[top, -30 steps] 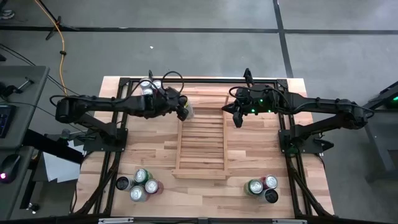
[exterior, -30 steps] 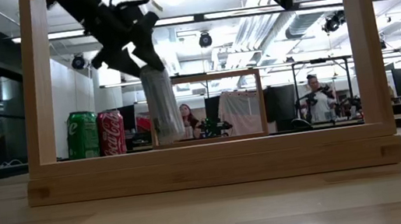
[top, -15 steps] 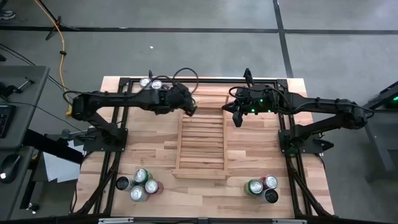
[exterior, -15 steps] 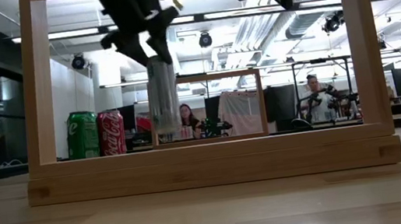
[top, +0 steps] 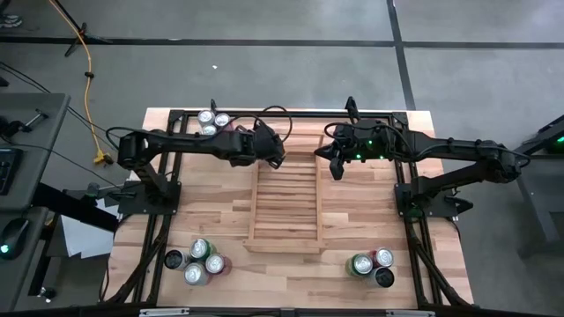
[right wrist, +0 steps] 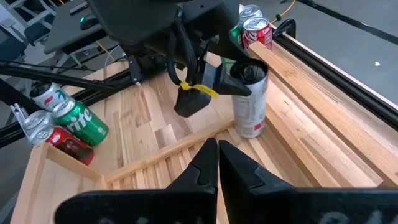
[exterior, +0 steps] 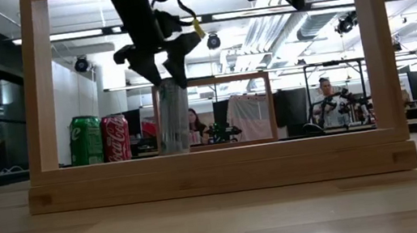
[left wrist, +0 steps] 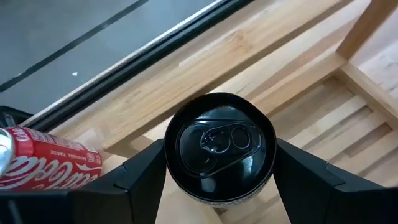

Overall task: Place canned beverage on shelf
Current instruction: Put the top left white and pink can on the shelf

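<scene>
Left tool sets a silver can upright at the far left corner of the slatted shelf.

In the overhead view, the left tool (top: 271,151) sits just left of centre in the upper half of the frame, its fingers (left wrist: 140,171) clamped on both sides of a silver can (right wrist: 250,99) near the rim. The can stands upright, its base on or just above the slats of the light-wood shelf (top: 285,205), inside the end bar at the upper left corner. The right tool (top: 336,167) hangs above the shelf's upper right corner, pinched fully together and holding nothing. Two more cans, a green one (exterior: 86,139) and a red one (exterior: 116,137), stand on the bench at the left of the table-level view.
</scene>
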Motion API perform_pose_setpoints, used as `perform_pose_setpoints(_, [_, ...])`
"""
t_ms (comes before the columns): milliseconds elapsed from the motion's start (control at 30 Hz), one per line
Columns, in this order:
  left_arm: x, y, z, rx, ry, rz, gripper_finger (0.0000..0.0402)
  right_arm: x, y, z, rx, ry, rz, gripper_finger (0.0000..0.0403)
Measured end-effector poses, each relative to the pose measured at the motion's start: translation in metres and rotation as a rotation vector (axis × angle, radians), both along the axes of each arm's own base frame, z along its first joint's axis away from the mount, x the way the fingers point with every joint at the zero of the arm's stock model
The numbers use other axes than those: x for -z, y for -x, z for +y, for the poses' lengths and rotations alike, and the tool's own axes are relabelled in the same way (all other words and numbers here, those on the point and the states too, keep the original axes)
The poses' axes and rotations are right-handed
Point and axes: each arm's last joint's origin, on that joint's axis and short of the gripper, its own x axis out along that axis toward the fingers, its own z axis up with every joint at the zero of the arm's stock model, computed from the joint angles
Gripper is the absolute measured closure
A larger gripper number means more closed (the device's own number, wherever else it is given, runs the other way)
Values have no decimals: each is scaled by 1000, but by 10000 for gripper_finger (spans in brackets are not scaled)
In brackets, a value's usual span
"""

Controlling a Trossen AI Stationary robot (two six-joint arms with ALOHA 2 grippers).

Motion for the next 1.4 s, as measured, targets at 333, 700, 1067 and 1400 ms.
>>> perform_pose_setpoints(333, [0, -1, 2, -43, -30, -41, 160, 0, 0, 0, -3, -2, 4, 402])
perform_pose_setpoints(700, [14, 2, 2, -62, -16, -63, 132, 0, 0, 0, -2, -2, 4, 402])
perform_pose_setpoints(1067, [13, 1, 2, 17, -16, -20, 109, 0, 0, 0, -2, -2, 4, 402])
perform_pose_setpoints(1400, [3, 6, 0, 30, 1, -46, 108, 0, 0, 0, 1, -1, 4, 402])
